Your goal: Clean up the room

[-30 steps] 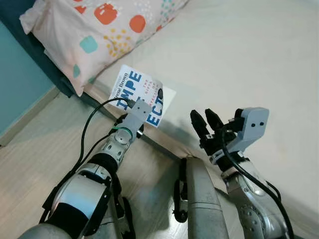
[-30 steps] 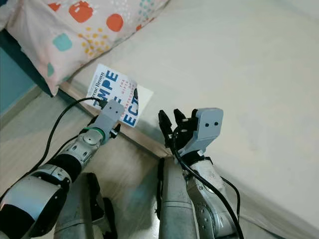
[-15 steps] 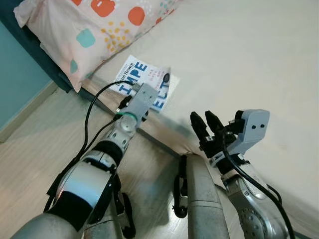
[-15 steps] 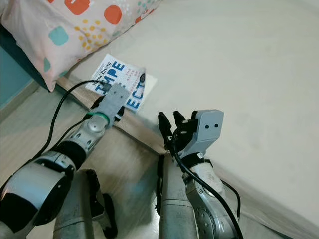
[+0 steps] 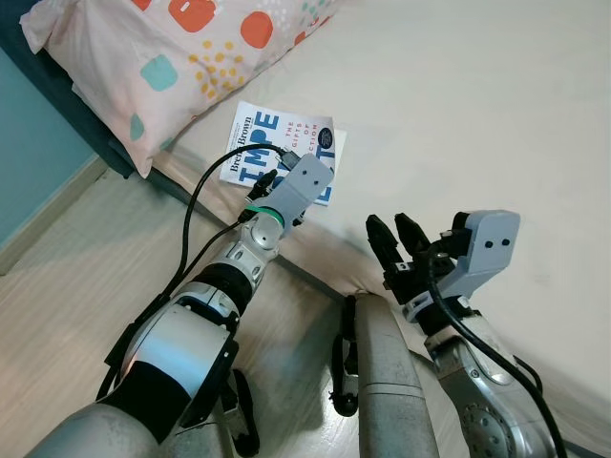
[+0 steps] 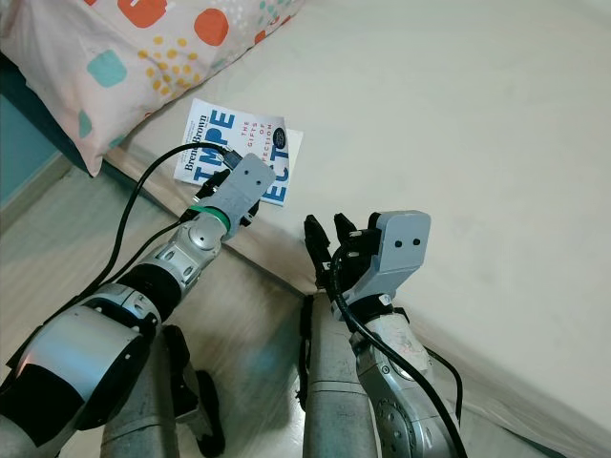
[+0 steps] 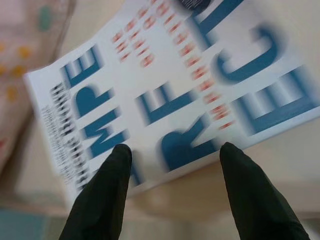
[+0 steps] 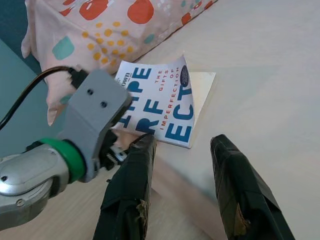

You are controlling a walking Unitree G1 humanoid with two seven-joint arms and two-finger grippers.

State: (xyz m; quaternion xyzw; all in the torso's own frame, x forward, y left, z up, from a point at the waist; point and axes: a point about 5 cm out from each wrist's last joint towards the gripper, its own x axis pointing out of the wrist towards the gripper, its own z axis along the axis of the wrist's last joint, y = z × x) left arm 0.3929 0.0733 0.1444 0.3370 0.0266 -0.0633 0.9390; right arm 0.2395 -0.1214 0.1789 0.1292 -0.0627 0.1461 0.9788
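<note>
From the head camera I am seeing the book (image 5: 282, 153) lying flat on the cream bed (image 5: 477, 105), near the mattress edge and just below the patterned pillow (image 5: 181, 57). My left arm is reaching over the wooden floor (image 5: 76, 286) toward it, and the left gripper (image 5: 274, 176) is sitting at the book's near edge, though its wrist housing is hiding the fingers here. The right gripper (image 5: 397, 237) is hanging beside the mattress edge, fingers parted, carrying nothing

In the left wrist camera I am looking along two black fingers (image 7: 107, 200) spread well apart, with the blurred book cover (image 7: 175, 100) lying just beyond their tips; nothing is between them, and I cannot tell whether they are touching the cover

In the right wrist camera the right fingers (image 8: 131, 195) are standing open and empty, and beyond them the left wrist is hovering at the book's corner
</note>
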